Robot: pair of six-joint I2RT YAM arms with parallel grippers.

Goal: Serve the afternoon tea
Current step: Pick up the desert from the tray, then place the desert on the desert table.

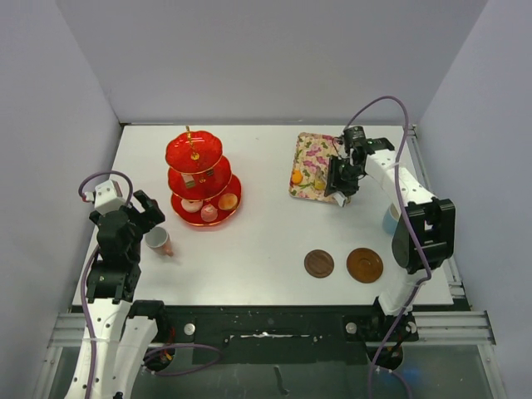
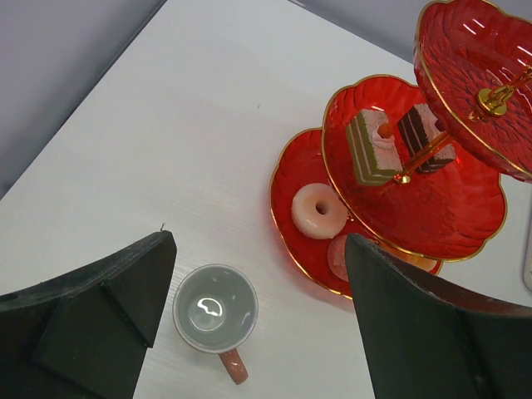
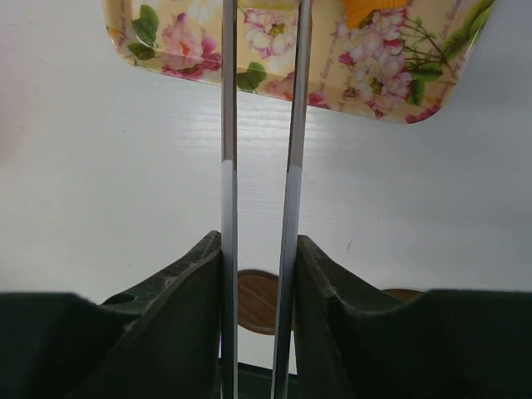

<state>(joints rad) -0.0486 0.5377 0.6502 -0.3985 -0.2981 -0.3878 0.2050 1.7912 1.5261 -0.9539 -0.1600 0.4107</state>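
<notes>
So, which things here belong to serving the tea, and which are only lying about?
For the job: red stand, cakes on it, pink cup, blue cup, two saucers, flowered tray, sweets on it, tongs in the right gripper.
Only lying about: purple cables, metal rail.

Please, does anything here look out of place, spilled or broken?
Nothing is spilled or broken. Only this: the dark saucer and the lighter saucer lie bare, while the pink cup stands far left near the red stand and the light-blue cup sits half hidden behind the right arm.
</notes>
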